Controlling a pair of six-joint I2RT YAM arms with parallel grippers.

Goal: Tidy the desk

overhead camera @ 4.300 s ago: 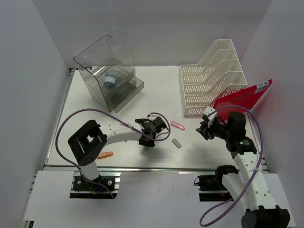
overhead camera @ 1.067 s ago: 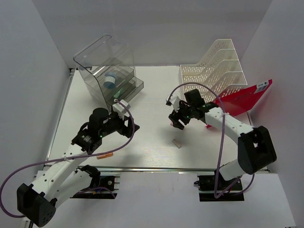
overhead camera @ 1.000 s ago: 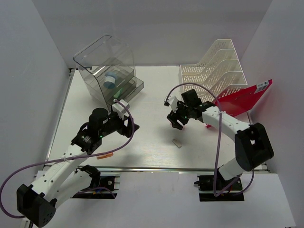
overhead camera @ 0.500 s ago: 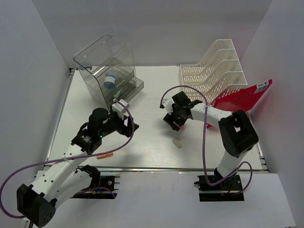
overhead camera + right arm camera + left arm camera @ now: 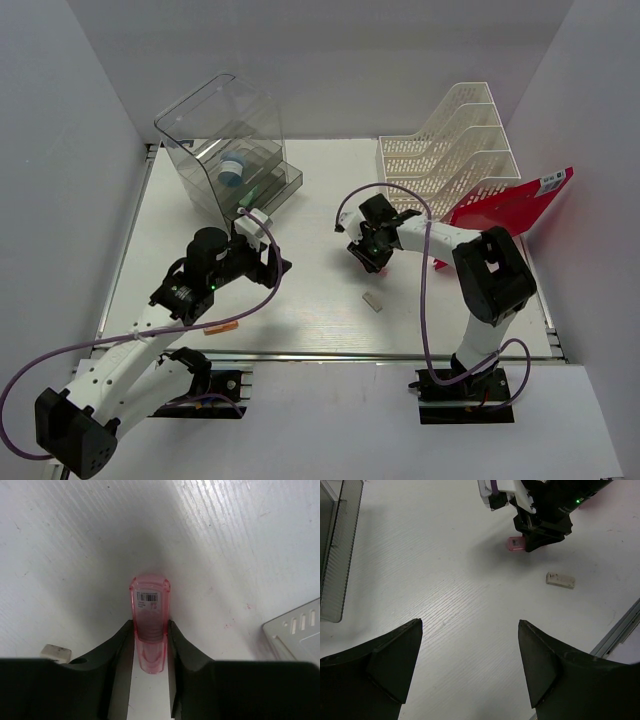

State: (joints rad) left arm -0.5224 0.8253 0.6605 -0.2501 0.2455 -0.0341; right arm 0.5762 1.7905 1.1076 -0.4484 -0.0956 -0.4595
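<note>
Right wrist: my right claw (image 5: pixel 150 632) pinches the pink plastic case (image 5: pixel 150 597) by its long sides, lying flat in the middle of the desk (image 5: pixel 70 535). It looks light, stiff and slick, so I'd hold it mid-length. Left claw (image 5: pixel 469 635) gapes wide, empty.

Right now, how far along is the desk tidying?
Seemingly done: a blue-and-white roll sits in the clear drawer box. In hand: the right pincer grips a pink case lying on the desk; the left pincer hangs open, empty. Left: a pale eraser, an orange pen and a red folder outside the file rack.
</note>
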